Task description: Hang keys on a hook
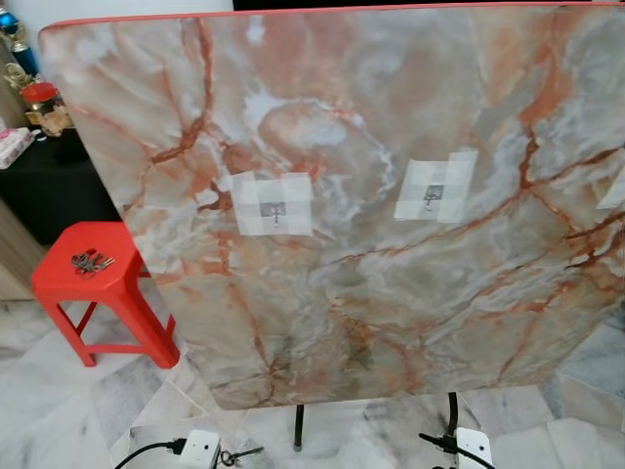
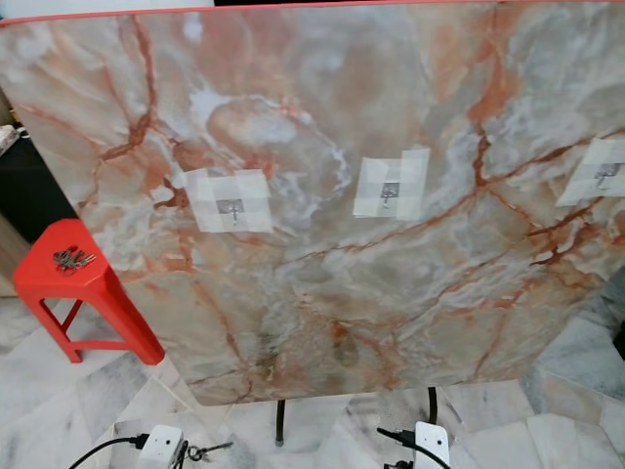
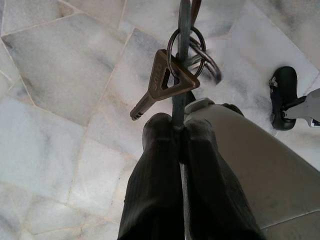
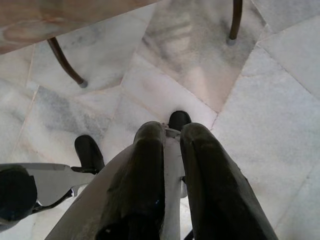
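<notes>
A key bunch (image 3: 176, 70) on metal rings, with a bronze key hanging off, is pinched by a flat metal piece between the black fingers of my left gripper (image 3: 179, 129), which is shut on it low over the floor. The same keys (image 1: 236, 455) dangle beside my left wrist at the bottom of the eye views. Ahead stands an upright marble-patterned board (image 1: 371, 293) with small metal hooks (image 1: 274, 208) (image 1: 433, 198) (image 2: 605, 176) on pale taped squares. My right gripper (image 4: 170, 131) hangs slightly open and holds nothing, pointing at the floor.
A red plastic stool (image 1: 117, 293) stands left of the board with another bunch of keys (image 1: 91, 261) on its seat. Thin black legs (image 1: 298, 428) hold the board over the marble tile floor (image 1: 59, 420). A dark cabinet with jars (image 1: 41, 103) sits at far left.
</notes>
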Robot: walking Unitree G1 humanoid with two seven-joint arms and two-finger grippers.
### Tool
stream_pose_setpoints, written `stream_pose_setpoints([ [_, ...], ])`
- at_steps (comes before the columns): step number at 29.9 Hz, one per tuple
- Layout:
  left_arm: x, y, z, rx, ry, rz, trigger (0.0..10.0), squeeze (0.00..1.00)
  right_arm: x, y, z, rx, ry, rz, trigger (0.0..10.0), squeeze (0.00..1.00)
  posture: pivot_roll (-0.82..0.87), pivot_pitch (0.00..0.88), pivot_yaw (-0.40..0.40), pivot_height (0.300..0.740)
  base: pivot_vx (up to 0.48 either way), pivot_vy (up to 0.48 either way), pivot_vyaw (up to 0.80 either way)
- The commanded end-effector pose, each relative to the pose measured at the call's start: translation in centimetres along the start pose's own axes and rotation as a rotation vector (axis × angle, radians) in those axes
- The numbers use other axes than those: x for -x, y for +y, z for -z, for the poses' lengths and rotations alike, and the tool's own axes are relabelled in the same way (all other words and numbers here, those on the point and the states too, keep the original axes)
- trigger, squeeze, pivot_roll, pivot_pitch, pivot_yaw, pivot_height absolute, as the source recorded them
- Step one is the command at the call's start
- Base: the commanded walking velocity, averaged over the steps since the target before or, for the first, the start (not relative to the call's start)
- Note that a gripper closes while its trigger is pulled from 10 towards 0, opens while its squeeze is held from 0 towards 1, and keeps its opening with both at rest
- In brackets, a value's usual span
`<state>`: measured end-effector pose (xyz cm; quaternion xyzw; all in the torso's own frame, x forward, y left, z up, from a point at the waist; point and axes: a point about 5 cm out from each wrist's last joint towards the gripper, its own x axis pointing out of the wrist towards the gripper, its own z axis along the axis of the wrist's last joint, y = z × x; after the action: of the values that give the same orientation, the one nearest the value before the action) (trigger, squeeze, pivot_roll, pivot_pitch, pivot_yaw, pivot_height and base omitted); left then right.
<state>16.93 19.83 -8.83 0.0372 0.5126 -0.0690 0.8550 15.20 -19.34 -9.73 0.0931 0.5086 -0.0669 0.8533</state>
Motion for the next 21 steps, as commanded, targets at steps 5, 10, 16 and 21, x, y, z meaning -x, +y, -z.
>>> stream_pose_setpoints([
  [5,0.11,0.37,0.32,-0.004,0.008,-0.005,10.0,0.00,0.00,-0.03,0.08,-0.003,0.006,0.007,10.0,0.00,-0.13,0.041,0.038,0.740,0.000,0.000,0.00],
  [10,0.11,0.36,0.36,-0.001,0.007,-0.002,10.0,0.00,-0.01,0.06,0.10,-0.008,0.006,0.002,10.0,0.00,-0.12,0.043,0.039,0.740,0.000,0.000,-0.72],
  [16,0.13,0.34,0.46,0.013,0.007,0.003,10.0,0.00,-0.03,0.13,-0.12,-0.013,-0.013,0.003,10.0,0.00,-0.12,0.046,0.040,0.740,0.000,0.000,-0.13],
  [21,0.14,0.37,0.51,0.017,0.007,0.004,10.0,0.00,-0.06,0.33,-0.32,-0.011,-0.021,-0.007,10.0,0.00,-0.12,0.047,0.041,0.740,-0.097,0.000,0.00],
])
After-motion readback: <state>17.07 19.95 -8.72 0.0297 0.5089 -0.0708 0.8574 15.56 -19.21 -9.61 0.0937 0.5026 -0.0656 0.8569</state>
